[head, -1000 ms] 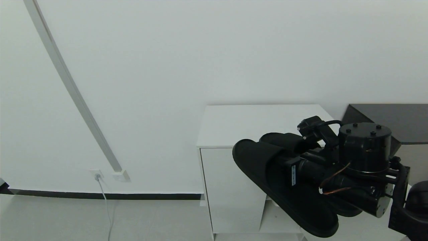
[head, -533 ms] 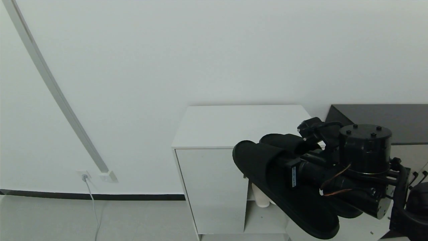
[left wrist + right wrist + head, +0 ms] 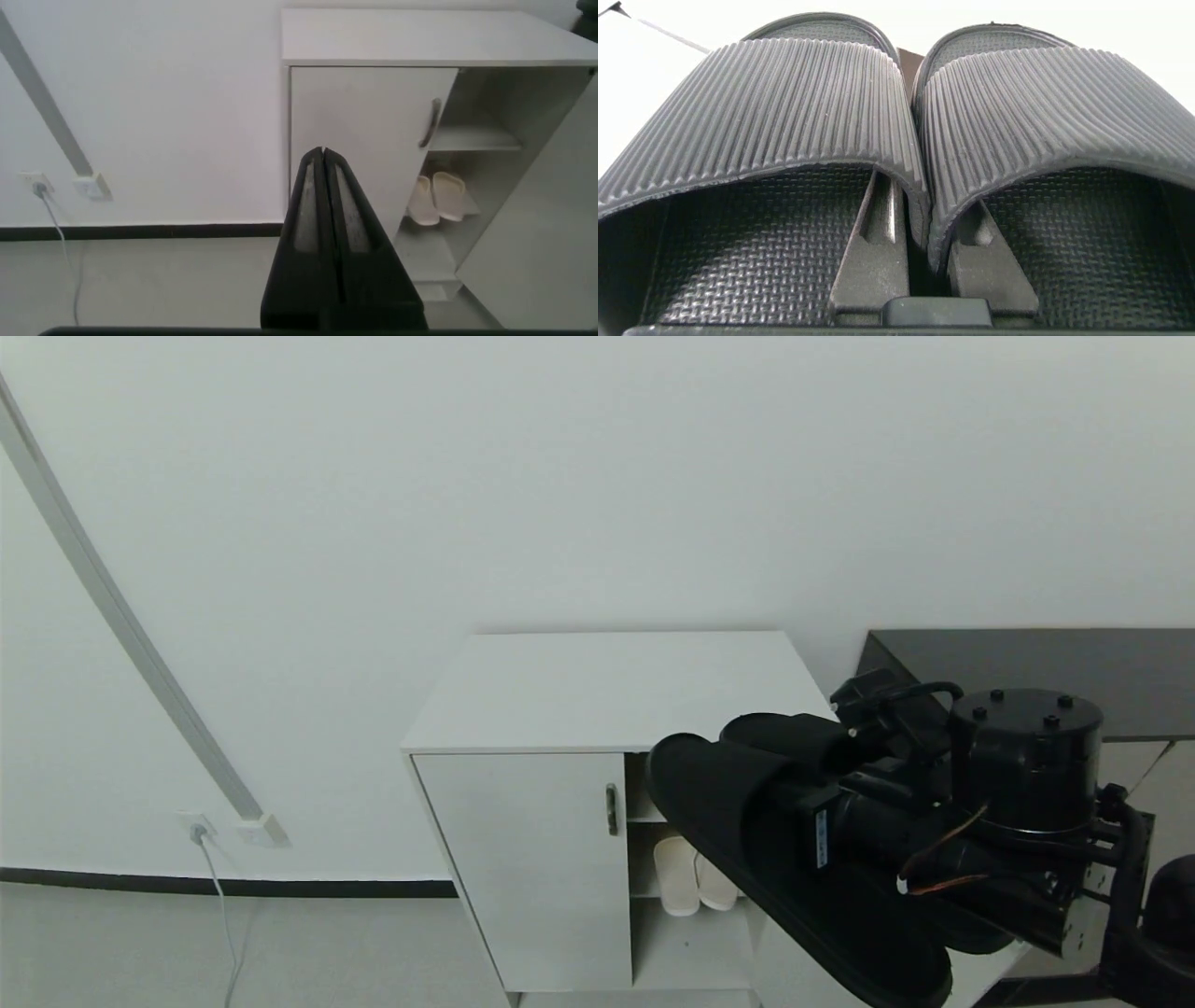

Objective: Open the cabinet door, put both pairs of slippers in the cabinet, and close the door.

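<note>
My right gripper (image 3: 805, 795) is shut on a pair of black slippers (image 3: 728, 784), held side by side in the air in front of the white cabinet (image 3: 597, 691). In the right wrist view one finger (image 3: 873, 243) sits inside each black slipper (image 3: 822, 121), pinching their inner walls together. The cabinet's left door (image 3: 523, 859) is closed and its right side stands open. A pair of white slippers (image 3: 691, 882) lies on an inner shelf. My left gripper (image 3: 324, 159) is shut and empty, pointing at the cabinet (image 3: 420, 37) and the white slippers (image 3: 441, 198).
The cabinet's open right door (image 3: 542, 233) swings out toward me. A dark table (image 3: 1027, 663) stands right of the cabinet. Left of it are a wall socket with a cable (image 3: 196, 826), a slanted grey cable duct (image 3: 112, 607) and bare floor (image 3: 280, 943).
I have moved sideways to the right, so the cabinet slid left in the picture. Its open compartment and the white slippers came into view. The right arm holds the black slippers as before.
</note>
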Robot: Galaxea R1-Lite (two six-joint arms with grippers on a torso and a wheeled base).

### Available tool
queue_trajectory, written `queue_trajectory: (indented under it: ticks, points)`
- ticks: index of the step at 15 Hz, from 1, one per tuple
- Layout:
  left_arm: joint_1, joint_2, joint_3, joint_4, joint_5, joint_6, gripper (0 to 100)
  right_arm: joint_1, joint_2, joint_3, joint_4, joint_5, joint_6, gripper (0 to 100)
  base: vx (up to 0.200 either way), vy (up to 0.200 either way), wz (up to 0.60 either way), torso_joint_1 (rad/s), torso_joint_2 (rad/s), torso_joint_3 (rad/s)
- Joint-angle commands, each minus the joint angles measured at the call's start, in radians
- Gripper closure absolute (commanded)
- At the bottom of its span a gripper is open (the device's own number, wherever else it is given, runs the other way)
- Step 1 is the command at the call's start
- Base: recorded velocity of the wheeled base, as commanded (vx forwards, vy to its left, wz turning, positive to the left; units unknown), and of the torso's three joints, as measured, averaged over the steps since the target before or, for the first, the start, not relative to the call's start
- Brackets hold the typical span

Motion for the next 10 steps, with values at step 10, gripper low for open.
queue_trajectory:
  ticks: [10]
  points:
    - [-0.001, -0.001, 0.0, 0.0, 0.0, -0.001, 100, 0.003, -0.004, 0.008, -0.007, 0.002, 0.003, 100, 0.0, 0.0, 0.0, 0.0, 0.0, 0.0]
